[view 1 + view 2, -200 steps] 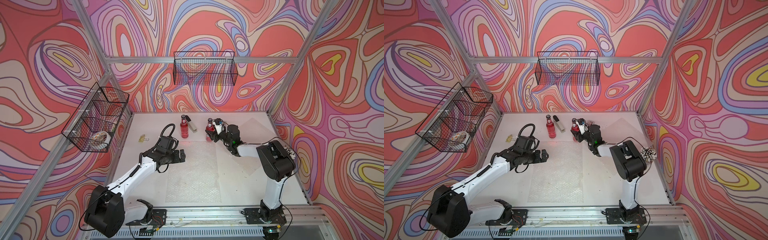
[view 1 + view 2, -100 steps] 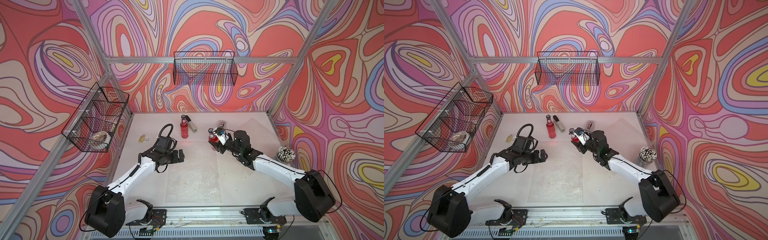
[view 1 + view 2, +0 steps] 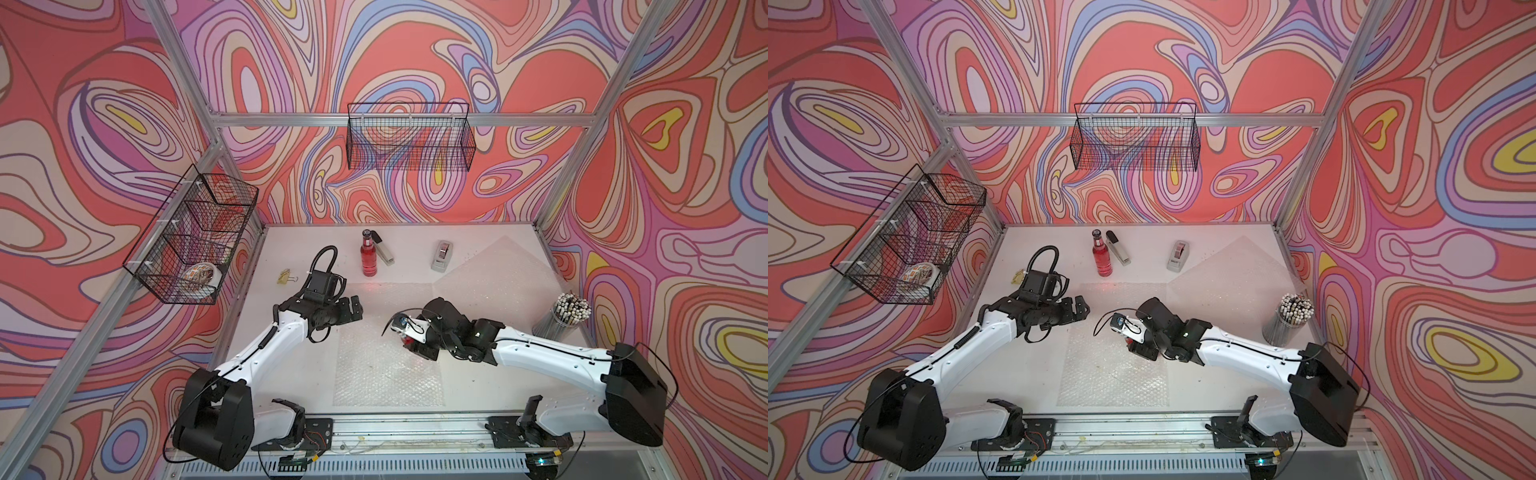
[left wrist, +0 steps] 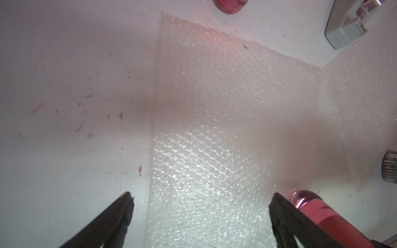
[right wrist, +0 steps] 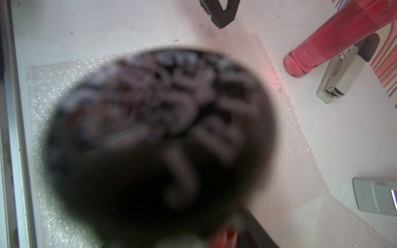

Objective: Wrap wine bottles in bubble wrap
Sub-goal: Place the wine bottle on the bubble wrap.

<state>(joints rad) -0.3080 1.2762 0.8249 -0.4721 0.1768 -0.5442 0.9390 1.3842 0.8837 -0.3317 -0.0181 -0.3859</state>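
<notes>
Firstly, left gripper (image 3: 355, 309) spread wide, nothing held, bubble wrap sheet (image 3: 386, 374) laid under its jaws, upright bottle (image 3: 368, 259) stood beyond it, right gripper (image 3: 415, 347) clenched on second bottle (image 4: 328, 216) over the same sheet, other sheet (image 3: 490, 270) spread beyond that gripper.

A robot lab cell, with aluminium frame (image 3: 332, 120) and swirl-printed walls (image 3: 415, 50).

The far bottle (image 3: 369, 259) holds red-pink liquid under a dark cap, and the near bottle (image 4: 318, 208) is the same pink-red. The wrap (image 3: 386, 374) is clear with a fine bubble pattern. The stapler (image 3: 384, 251) is grey with a black end, and the tape dispenser (image 3: 441, 257) is grey. The table (image 3: 307, 374) is white. The walls (image 3: 415, 50) swirl in red, pink, purple, blue and yellow.
</notes>
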